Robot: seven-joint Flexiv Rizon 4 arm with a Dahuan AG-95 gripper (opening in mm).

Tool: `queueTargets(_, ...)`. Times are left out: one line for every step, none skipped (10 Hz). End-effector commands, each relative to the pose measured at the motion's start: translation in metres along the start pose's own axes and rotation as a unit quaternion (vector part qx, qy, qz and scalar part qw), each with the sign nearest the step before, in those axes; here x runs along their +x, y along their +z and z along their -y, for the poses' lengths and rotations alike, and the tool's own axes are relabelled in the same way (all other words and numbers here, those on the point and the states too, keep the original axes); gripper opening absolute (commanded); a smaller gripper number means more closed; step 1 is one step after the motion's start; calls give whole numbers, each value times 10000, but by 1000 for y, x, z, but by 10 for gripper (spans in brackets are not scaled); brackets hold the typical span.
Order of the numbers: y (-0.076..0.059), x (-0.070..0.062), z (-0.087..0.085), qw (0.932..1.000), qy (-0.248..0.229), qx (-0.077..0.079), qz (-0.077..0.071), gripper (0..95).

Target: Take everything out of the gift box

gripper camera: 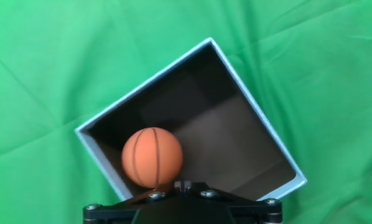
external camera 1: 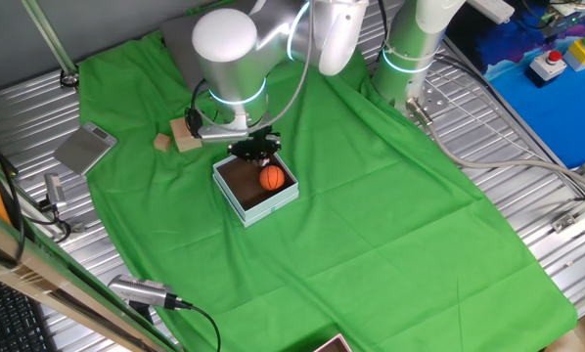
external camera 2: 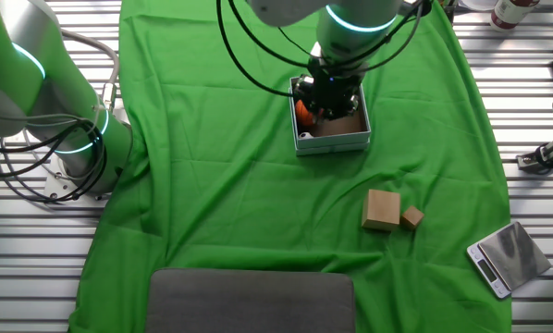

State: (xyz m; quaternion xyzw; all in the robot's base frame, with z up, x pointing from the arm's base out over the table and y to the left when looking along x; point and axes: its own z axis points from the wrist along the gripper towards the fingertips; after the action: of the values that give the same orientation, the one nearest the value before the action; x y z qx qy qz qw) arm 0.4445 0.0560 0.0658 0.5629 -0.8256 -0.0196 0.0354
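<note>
Small square gift box [external camera 1: 256,189], pale blue-grey walls, dark brown inside, sits on the green cloth [external camera 1: 371,215] covering the bench. The orange mini basketball [gripper camera: 152,157] and a small soccer ball are visible inside, close against one wall near a corner. Two tan wooden blocks [external camera 2: 382,209] lie out on the cloth, well apart from the box. No soccer ball seen in the hand view.

Black pincer [external camera 1: 254,149] hangs just above the box rim, over the ball side. Fingers closed.

Risks: ball is round and smooth, may squirt sideways under an off-centre pinch. Wall proximity could block one finger, or drag the light box.
</note>
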Motion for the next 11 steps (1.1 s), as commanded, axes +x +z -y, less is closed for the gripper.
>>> queueTargets(5,3,7,9997,-235,26,73,570)
queueTargets(8,7,11,9994,-316,38,101,570)
queueTargets(8,10,13,9994,-330,41,97,570)
queueTargets(9,11,14,9993,-346,45,91,570)
queueTargets(11,15,16,9993,-366,49,103,760)
queueTargets(14,17,18,9991,-400,63,129,760)
queueTargets(16,18,19,9990,-415,77,138,760)
queueTargets(20,19,21,9989,-432,103,153,760)
queueTargets(23,19,22,9987,-472,135,164,760)
queueTargets(25,19,23,9985,-495,153,171,570)
queueTargets(26,19,23,9982,-537,195,180,570)
